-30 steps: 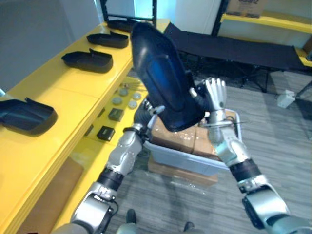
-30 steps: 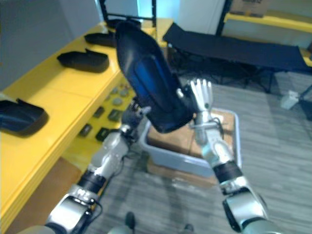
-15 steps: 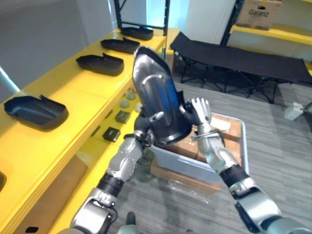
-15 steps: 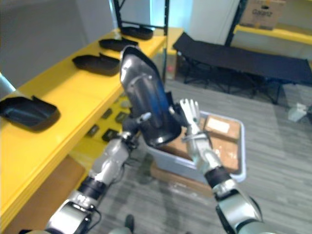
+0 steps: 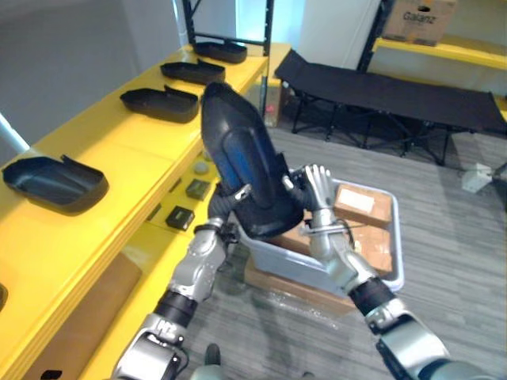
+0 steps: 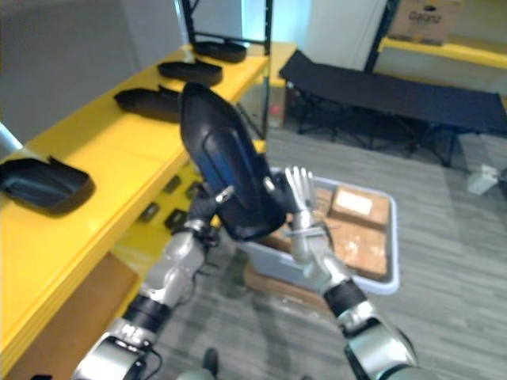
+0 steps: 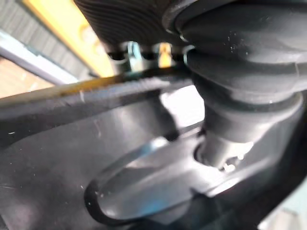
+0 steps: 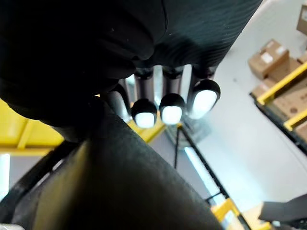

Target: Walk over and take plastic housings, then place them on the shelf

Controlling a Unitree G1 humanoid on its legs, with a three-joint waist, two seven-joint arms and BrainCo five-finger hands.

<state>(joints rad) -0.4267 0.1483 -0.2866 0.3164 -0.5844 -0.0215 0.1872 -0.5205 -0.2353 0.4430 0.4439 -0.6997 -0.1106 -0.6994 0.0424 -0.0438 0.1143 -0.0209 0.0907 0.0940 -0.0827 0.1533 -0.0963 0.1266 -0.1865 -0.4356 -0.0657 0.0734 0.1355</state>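
Yellow shelf [image 5: 119, 150] runs along the robot's left. Four shelved housings [image 5: 54, 182] lie on top of it, black and set apart from one another. Just off the shelf's edge, the left hand [image 5: 230, 204] pinches the low end of the held housing [image 5: 242, 162], with the thumb on the glossy face and the fingers behind. The shell is raised clear of the shelf, its top leaning towards it. On the side away from the shelf, the right hand [image 5: 318, 190] grips the shell's edge, thumb over the face, fingers straight and not curled round anything. Further from the shelf, and below the hands, a grey bin [image 5: 396, 261] holds cartons [image 5: 360, 204].

The likely failure is a slip. One side is held only by a pinch at the rim, so if the hands drift apart the shell could twist out and drop into the bin. Swinging it over too low could catch the shelf's edge or knock a shelved housing.

Half a second ago the shell stood more upright. Now it tips further towards the shelf, and the right hand sits lower.
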